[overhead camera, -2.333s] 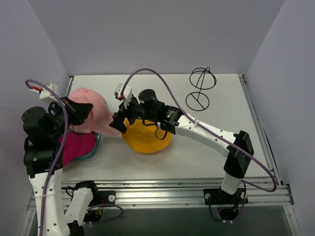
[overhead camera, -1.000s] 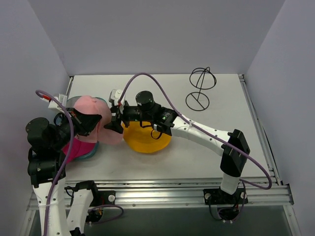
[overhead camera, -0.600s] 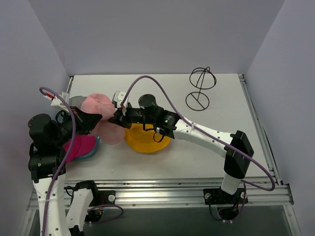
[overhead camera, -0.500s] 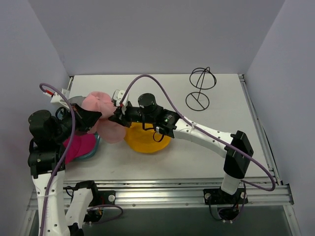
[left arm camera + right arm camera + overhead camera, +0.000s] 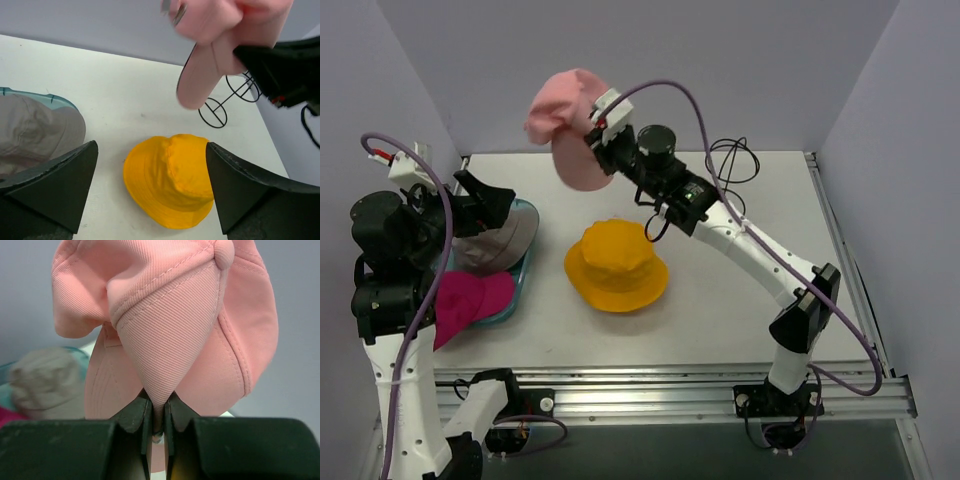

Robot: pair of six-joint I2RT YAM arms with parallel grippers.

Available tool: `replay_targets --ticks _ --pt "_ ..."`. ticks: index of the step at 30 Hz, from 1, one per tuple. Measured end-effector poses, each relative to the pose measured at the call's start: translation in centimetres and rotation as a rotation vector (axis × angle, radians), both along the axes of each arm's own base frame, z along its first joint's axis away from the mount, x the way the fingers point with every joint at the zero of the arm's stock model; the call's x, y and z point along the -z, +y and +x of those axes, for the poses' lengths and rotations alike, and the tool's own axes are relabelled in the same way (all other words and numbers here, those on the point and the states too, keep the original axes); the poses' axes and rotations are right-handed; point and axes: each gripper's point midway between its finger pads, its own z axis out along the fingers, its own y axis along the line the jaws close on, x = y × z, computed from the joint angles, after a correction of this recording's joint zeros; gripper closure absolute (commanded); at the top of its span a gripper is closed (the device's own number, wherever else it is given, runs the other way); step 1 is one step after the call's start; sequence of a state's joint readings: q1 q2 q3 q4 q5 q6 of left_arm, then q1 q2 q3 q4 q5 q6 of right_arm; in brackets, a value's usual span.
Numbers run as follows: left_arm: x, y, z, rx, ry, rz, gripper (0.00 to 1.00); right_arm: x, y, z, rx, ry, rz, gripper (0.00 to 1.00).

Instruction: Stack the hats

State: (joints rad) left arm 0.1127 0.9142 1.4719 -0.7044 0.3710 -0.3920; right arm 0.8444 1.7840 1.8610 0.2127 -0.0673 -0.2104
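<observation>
the teal tray (image 5: 527, 212) at mid left holds the grey hat (image 5: 498, 238). the magenta cap (image 5: 470, 298) spills over its near edge, partly hidden by the left arm (image 5: 388, 295). the yellow hat (image 5: 617, 266) sits on the table (image 5: 740, 300) at centre. the right gripper (image 5: 157, 412) pinches the pink cap (image 5: 565, 120) aloft at the upper centre-left. the left gripper (image 5: 150, 150) is spread wide, holding nothing.

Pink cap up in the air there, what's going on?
The right gripper holds the light pink baseball cap high in the air, jaws shut on a fold of its crown. The left gripper hangs open and empty over the grey baseball cap, which lies in the teal tray. The magenta baseball cap lies at the tray's near end. The yellow bucket hat sits alone on the table, nothing stacked on it yet.
</observation>
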Motion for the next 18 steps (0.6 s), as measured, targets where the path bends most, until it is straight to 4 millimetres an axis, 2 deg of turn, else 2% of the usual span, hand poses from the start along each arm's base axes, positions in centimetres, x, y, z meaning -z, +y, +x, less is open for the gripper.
replay_targets --ticks 3,5,9,11,13,15,18 --pt "1.5 -1.1 0.1 0.045 0.033 -0.006 0.06 0.4 -6.0 4.3 0.210 0.039 -0.037 1.00" --pt "3.9 -1.9 0.4 0.072 0.084 -0.022 0.06 1.3 -9.8 6.3 0.357 0.075 -0.084 1.00" --pt "10.6 -5.7 0.7 0.168 0.257 -0.051 0.06 3.2 -15.4 8.1 0.580 0.134 -0.172 1.00" --pt "12.8 -8.0 0.7 0.215 0.332 -0.033 0.06 3.5 -17.6 8.7 0.657 0.163 -0.188 1.00" --pt "13.6 -10.1 0.4 0.248 0.352 -0.009 0.06 3.5 -20.6 10.0 0.750 0.184 -0.186 1.00" --pt "13.5 -11.6 -0.1 0.267 0.331 -0.003 0.06 3.5 -24.3 11.2 0.858 0.198 -0.178 1.00" --pt "13.4 -13.2 -1.3 0.288 0.277 -0.014 0.06 4.4 -29.5 11.9 0.989 0.248 -0.184 1.00"
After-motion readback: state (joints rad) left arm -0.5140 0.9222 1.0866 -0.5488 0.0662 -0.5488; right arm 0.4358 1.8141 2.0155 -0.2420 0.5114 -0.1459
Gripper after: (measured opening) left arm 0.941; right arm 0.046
